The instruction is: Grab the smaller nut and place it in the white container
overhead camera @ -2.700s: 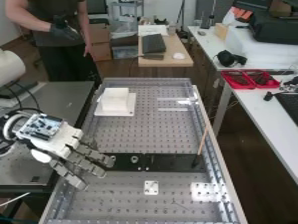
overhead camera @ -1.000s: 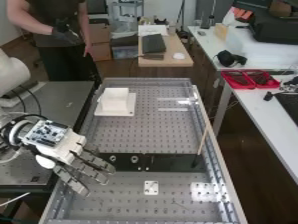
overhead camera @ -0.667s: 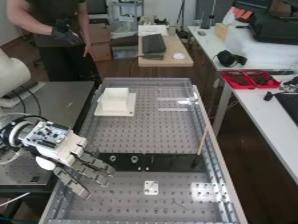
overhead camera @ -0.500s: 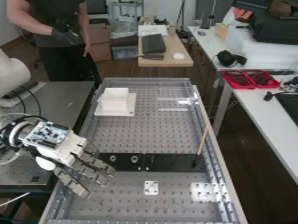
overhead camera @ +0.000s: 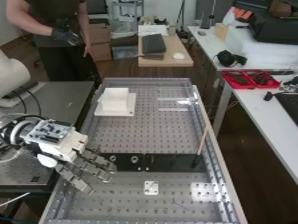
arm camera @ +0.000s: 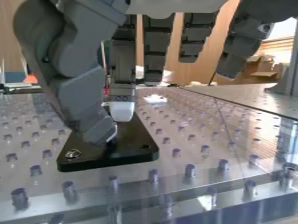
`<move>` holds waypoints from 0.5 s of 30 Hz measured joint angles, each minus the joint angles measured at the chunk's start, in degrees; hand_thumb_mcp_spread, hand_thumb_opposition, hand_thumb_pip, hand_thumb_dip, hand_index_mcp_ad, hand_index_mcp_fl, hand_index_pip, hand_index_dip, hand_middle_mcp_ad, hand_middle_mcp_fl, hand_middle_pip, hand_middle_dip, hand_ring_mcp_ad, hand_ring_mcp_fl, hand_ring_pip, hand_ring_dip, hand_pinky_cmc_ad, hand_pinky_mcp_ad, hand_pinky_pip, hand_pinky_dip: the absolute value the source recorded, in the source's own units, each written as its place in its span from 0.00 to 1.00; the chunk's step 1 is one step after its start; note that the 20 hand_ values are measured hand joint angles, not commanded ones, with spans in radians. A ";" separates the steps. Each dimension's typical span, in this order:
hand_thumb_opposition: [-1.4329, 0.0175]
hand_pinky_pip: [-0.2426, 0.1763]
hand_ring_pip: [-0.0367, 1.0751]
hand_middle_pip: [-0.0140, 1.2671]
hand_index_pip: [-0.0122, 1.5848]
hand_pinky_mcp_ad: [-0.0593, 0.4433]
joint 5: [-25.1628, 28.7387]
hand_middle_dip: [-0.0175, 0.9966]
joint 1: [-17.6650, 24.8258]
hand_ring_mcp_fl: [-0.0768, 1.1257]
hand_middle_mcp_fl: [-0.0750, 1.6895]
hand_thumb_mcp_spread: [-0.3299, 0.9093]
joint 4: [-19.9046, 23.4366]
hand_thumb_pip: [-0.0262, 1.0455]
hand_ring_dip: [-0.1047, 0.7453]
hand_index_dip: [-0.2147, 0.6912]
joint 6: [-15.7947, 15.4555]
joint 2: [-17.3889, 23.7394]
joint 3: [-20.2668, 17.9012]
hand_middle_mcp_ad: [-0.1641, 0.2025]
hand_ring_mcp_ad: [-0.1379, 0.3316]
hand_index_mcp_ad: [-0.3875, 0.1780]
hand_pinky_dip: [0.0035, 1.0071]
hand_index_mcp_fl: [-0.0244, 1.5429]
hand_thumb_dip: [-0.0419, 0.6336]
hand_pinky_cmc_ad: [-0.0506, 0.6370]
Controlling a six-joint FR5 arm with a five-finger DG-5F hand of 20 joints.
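Note:
The hand [overhead camera: 61, 148] is at the left end of the flat black bar [overhead camera: 169, 162] in the high view, its thumb and forefinger nearly closed together, the other fingers extended, covering that end. The larger nut [overhead camera: 113, 158] and the bearing [overhead camera: 134, 159] stand on the bar just beyond the fingertips. Farther up the bench, at its left side, sits the white container [overhead camera: 115, 99] on a white plate. In the wrist view the hand [arm camera: 81, 95] has its thumb and a pale-tipped finger low over the black bar [arm camera: 130, 147]; whether they touch anything there is hidden.
A thin wooden stick [overhead camera: 203, 140] leans by the bench's right rail. A small white square plate [overhead camera: 151, 188] lies on the perforated bench, nearer than the bar. The bench's raised metal edge [arm camera: 159, 195] crosses the wrist view.
Since the earliest frame the hand has shifted a little to the right and toward the bench's near end. The container, larger nut and bearing have stayed where they were.

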 joint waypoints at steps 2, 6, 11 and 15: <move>0.38 0.51 0.13 0.11 0.98 0.69 -0.34 0.25 -0.12 0.06 0.16 0.63 0.01 0.65 0.21 0.45 -0.45 0.00 0.01 0.48 0.51 0.53 0.24 0.09 0.46 0.60; 0.38 0.52 0.13 0.11 0.98 0.67 -1.25 0.25 -0.52 0.06 0.16 0.63 0.11 0.66 0.21 0.45 -1.95 -0.01 0.07 0.48 0.51 0.53 0.24 0.09 0.46 0.61; 0.38 0.52 0.13 0.11 0.98 0.67 -2.49 0.25 -1.21 0.06 0.16 0.63 0.08 0.66 0.22 0.45 -3.13 -0.08 0.27 0.48 0.51 0.52 0.24 0.08 0.47 0.61; 0.38 0.52 0.12 0.11 0.98 0.67 -2.94 0.25 -1.57 0.06 0.16 0.63 0.05 0.66 0.22 0.45 -3.17 -0.27 0.45 0.48 0.50 0.52 0.24 0.08 0.47 0.59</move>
